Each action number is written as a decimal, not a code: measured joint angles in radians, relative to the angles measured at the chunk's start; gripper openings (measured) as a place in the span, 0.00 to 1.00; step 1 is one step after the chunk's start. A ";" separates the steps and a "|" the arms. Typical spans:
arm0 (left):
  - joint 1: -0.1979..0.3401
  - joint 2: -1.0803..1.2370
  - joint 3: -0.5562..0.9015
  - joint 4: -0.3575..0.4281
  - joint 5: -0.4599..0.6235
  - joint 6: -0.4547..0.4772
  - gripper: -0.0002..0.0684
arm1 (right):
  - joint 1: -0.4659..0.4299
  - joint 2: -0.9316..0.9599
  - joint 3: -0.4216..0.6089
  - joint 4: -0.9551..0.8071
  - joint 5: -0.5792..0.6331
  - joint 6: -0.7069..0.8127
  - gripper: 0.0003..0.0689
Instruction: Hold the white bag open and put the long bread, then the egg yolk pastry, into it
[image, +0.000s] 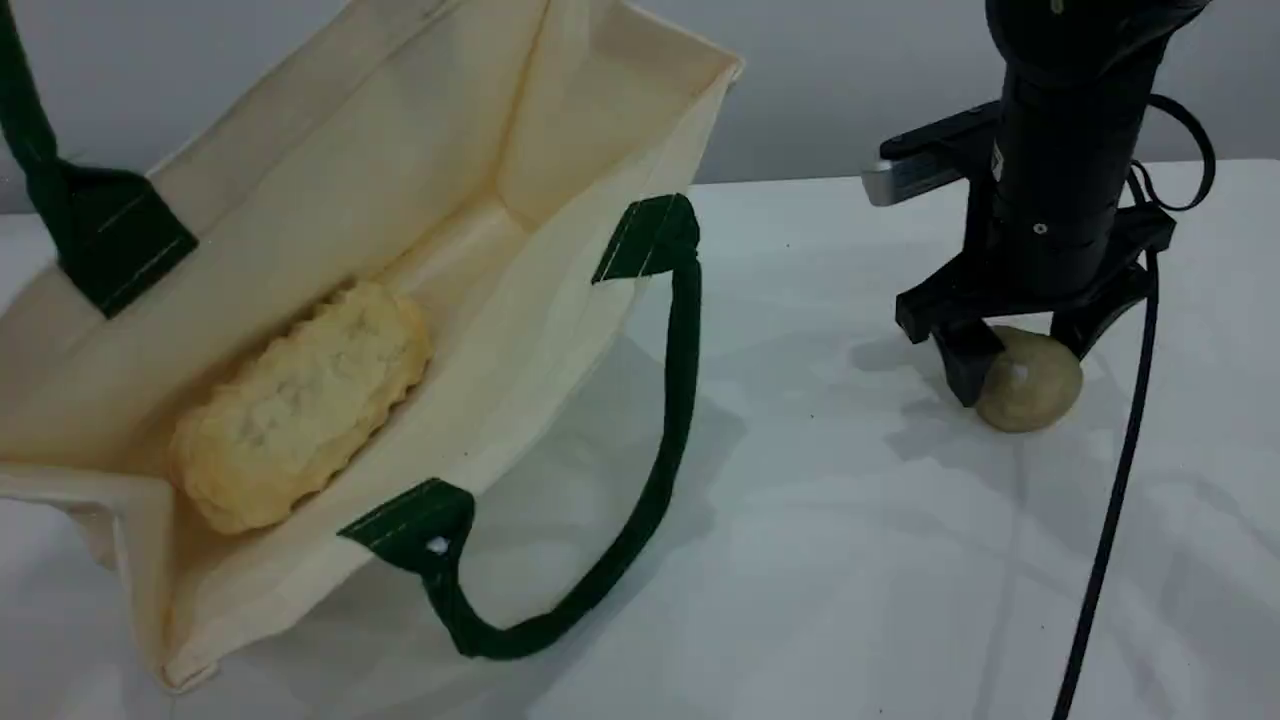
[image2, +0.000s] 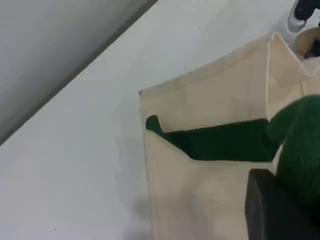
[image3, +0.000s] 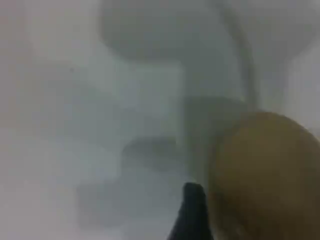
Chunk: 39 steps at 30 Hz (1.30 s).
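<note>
Long bread (image: 300, 405) lies in the white bag (image: 400, 150), left claw (image2: 272, 207) pinching its green strap (image2: 300, 140). Right claw (image: 1020, 362), spread, straddles the egg yolk pastry (image: 1035, 392) at right; next, squeeze and lift.

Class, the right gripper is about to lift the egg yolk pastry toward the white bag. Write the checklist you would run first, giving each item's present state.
1. Long bread lies inside the white bag: ok.
2. Left gripper is shut on the upper handle, bag mouth open: ok.
3. Right gripper straddles the egg yolk pastry: ok.
4. Pinch on the pastry is firm: cannot tell.
5. Lower handle rests on the table, outside the mouth: ok.
</note>
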 joint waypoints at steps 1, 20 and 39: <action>0.000 0.000 0.000 0.000 0.000 0.000 0.12 | 0.000 0.000 0.000 -0.011 0.003 0.005 0.69; 0.000 0.000 0.000 0.000 0.000 0.000 0.12 | -0.001 -0.042 0.000 -0.107 0.127 0.002 0.38; 0.000 0.000 0.000 0.003 0.000 0.003 0.12 | 0.006 -0.523 0.142 0.074 0.181 0.005 0.37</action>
